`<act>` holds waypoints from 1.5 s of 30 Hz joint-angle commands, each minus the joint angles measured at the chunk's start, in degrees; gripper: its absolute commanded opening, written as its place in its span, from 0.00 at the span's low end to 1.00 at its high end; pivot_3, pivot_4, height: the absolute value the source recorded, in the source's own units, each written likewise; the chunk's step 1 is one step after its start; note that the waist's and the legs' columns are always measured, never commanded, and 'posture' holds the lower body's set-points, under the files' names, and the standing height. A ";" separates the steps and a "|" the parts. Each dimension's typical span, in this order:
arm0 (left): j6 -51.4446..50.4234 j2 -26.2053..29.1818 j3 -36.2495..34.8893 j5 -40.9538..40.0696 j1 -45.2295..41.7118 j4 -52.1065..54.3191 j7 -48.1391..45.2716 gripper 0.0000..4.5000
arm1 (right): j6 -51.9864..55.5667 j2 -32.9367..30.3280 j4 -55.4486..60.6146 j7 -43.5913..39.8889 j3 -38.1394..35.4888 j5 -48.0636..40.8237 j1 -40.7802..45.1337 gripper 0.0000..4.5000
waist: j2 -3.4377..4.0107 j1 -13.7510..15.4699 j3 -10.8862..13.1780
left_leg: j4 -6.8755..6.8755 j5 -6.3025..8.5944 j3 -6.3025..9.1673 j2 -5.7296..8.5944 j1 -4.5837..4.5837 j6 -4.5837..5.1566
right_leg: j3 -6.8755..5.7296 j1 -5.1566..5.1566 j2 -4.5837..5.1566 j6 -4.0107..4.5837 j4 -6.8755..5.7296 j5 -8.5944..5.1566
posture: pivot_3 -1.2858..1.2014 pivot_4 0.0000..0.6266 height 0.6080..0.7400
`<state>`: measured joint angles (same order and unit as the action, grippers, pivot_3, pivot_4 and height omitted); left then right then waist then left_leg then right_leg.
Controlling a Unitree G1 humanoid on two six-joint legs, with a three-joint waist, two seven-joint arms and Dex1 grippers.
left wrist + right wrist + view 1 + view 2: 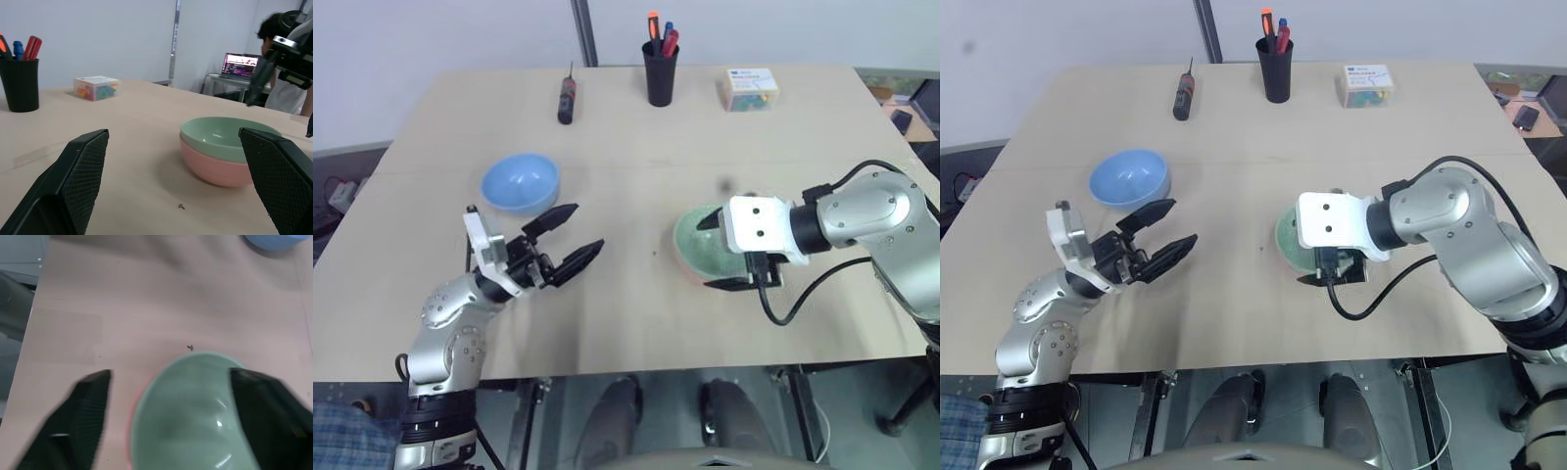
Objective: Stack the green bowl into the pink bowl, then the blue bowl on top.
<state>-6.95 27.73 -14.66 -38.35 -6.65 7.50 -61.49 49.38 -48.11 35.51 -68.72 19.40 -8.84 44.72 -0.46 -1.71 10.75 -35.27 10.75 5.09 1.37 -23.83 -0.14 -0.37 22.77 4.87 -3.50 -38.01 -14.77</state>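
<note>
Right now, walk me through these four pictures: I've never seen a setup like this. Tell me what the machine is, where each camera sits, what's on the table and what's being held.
This is a humanoid robot with two metal arms, each ending in a gripper of two black fingers. Two pictures come from cameras in its head, looking down over the table. The other two come from cameras on its wrists, looking out between the fingers.

The left gripper is open and holds nothing. The right gripper is open too, its fingers on either side of the green bowl, gripping nothing.

The green bowl sits nested inside the pink bowl. The blue bowl stands alone near the left gripper. At the far edge are a screwdriver, a black cup of pens and a small box.
</note>
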 commanded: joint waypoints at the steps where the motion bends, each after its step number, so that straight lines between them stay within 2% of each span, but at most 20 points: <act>1: 1.11 0.48 -0.29 0.43 -0.77 -0.03 0.17 1.00 | 1.61 -0.35 -1.09 3.63 -6.10 -1.46 1.03 0.99 | 0.00 0.03 0.00 | 0.00 0.00 0.00 0.00 0.00 0.00 | 0.00 0.00 0.00 0.00 0.00 0.00 | 0.52 0.24 1.00; 3: 1.37 0.79 -0.58 1.36 -1.00 -0.22 1.13 1.00 | 0.04 0.29 -3.96 6.70 -10.71 -1.81 0.09 0.99 | -0.01 0.12 0.00 | 0.00 0.00 -0.01 0.00 0.00 0.00 | 0.00 0.00 0.00 0.00 0.00 0.00 | 0.52 0.24 1.00; 5: 0.44 1.80 -1.03 4.51 -3.13 -1.74 5.60 1.00 | -2.46 1.59 -7.43 10.00 -18.34 -3.24 -2.67 0.99 | -0.06 0.42 -0.03 | -0.01 0.00 -0.02 0.01 0.00 0.00 | 0.00 -0.03 0.00 0.00 0.01 0.00 | 0.52 0.24 1.00; 7: 0.51 2.47 -1.25 7.21 -4.77 -2.93 8.83 1.00 | -5.69 2.35 -9.07 11.75 -22.94 -4.25 -5.20 0.99 | -0.15 1.00 -0.05 | -0.03 0.00 0.04 0.00 0.01 0.00 | -0.06 -0.06 -0.03 0.00 0.01 0.00 | 0.52 0.24 1.00; 9: -0.34 3.36 -1.52 11.41 -7.81 -5.28 15.11 1.00 | -5.00 1.92 -10.51 11.35 -27.88 -7.00 -8.72 0.99 | -0.17 1.34 -0.06 | -0.03 0.00 0.04 0.01 0.01 0.00 | -0.07 -0.08 -0.02 0.00 0.01 0.00 | 0.52 0.24 1.00; 11: 0.45 4.30 -1.47 15.10 -9.99 -7.60 18.79 1.00 | -8.87 3.13 -11.17 9.98 -32.90 -10.69 -12.90 0.99 | -0.22 1.56 -0.07 | -0.04 0.00 0.06 0.03 -0.01 0.01 | -0.09 -0.11 0.00 -0.01 0.04 0.01 | 0.52 0.24 1.00; 15: -0.36 5.79 -1.11 17.19 -12.51 -9.89 20.93 1.00 | -16.19 5.22 -10.67 5.77 -39.57 -17.40 -21.61 0.99 | -0.26 1.08 -0.08 | -0.01 0.01 -0.01 0.03 0.00 0.02 | -0.04 -0.11 -0.01 -0.04 0.06 0.02 | 0.52 0.24 1.00; 20: 0.00 7.25 -1.16 20.78 -17.14 -14.42 24.63 1.00 | -17.18 4.58 -8.70 3.39 -42.06 -24.54 -26.91 0.99 | -0.25 0.84 -0.07 | -0.04 0.01 0.00 -0.01 0.04 0.02 | -0.04 -0.10 -0.04 -0.04 0.01 0.02 | 0.52 0.24 1.00; 27: 4.22 9.81 0.23 25.98 -21.96 -25.46 25.78 1.00 | -16.82 4.29 -7.70 5.44 -42.45 -30.85 -27.15 0.99 | -0.26 0.93 -0.08 | -0.06 0.01 -0.02 -0.01 0.06 0.02 | -0.02 -0.11 -0.06 -0.06 -0.04 0.03 | 0.52 0.24 1.00; 32: 7.89 10.80 2.31 28.14 -24.09 -32.10 23.28 1.00 | -17.32 3.09 -8.09 6.86 -41.51 -31.57 -26.91 0.99 | -0.27 1.04 -0.08 | -0.07 0.01 -0.02 0.04 0.01 0.02 | -0.02 -0.11 -0.01 -0.08 0.02 0.05 | 0.52 0.24 1.00; 45: 15.24 9.03 7.57 30.55 -31.29 -45.01 15.86 1.00 | -19.02 2.25 -7.12 9.74 -41.15 -31.46 -28.93 0.99 | -0.27 0.98 -0.08 | -0.07 0.01 -0.01 0.03 0.00 0.02 | -0.04 -0.11 -0.01 -0.09 -0.01 0.05 | 0.52 0.24 1.00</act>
<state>6.49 36.05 -7.16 -8.19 -36.46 -37.05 -44.94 31.81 -44.80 26.31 -59.48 -20.65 -39.64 15.78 -0.74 -0.72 10.68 -35.34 10.76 5.07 1.41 -23.83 -0.12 -0.41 22.67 4.86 -3.59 -38.02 -14.72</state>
